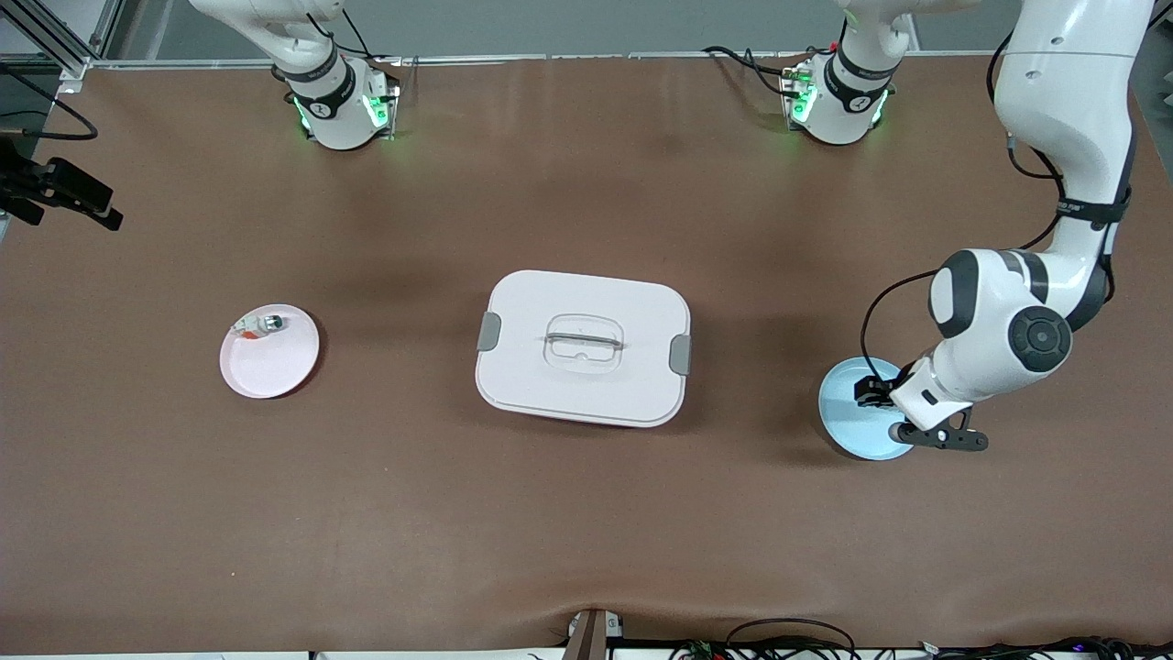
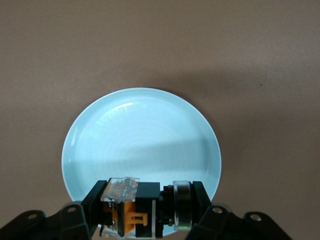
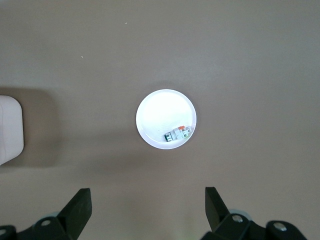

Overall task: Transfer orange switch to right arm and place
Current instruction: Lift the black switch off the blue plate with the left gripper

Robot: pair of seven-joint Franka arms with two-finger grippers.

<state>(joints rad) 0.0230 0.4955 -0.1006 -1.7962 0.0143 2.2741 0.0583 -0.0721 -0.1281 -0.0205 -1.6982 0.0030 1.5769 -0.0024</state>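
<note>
A broad brown table (image 1: 586, 513) fills nearly the whole view — matte, faintly creased near its front edge, with soft shadows on it. Along its top edge runs a pale grey wall strip (image 1: 586, 27), with an aluminium frame (image 1: 55, 41) at one corner.

From my station I can't read a single word or number. The black strap (image 1: 1090, 210) on the left arm (image 1: 1068, 110) carries small white lettering, too fine to make out. The bands (image 1: 323, 90) round both arm bases bear marks, likewise illegible.
</note>
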